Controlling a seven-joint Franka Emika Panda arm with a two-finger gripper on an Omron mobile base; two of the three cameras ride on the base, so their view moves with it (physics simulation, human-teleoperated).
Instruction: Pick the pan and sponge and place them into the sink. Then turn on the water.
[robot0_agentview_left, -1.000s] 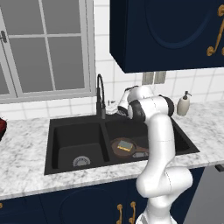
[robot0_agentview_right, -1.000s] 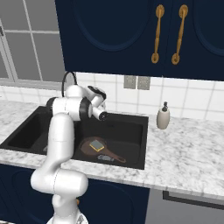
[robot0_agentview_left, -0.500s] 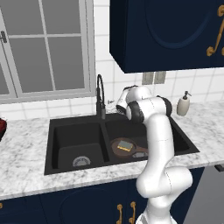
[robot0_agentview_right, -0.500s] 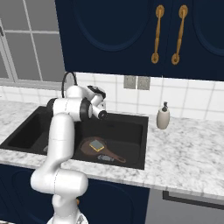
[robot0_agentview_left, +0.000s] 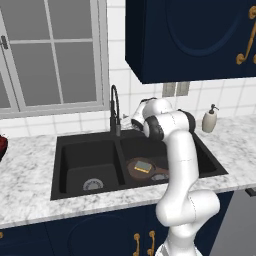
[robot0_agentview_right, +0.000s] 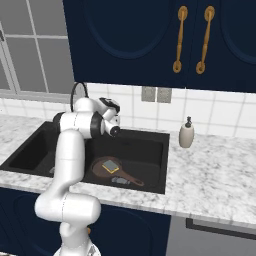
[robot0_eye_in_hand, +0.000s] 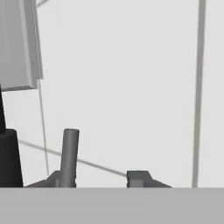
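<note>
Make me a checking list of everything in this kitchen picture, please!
Surface: grey marble counter.
Job's things: pan lies in the right basin of the black sink, sponge on it; no water runs from the faucet.
Clutter: soap bottle on the counter.
Tool: tool up by the faucet, a grey lever at its tips, not gripped.
Cables: nothing seen.
Surroundings: window, navy cabinets.

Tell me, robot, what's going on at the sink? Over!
End effector up at the faucet, left finger in line with its grey lever. Pan in the right basin of the sink, sponge on it. No water visible. Nothing blocking.
</note>
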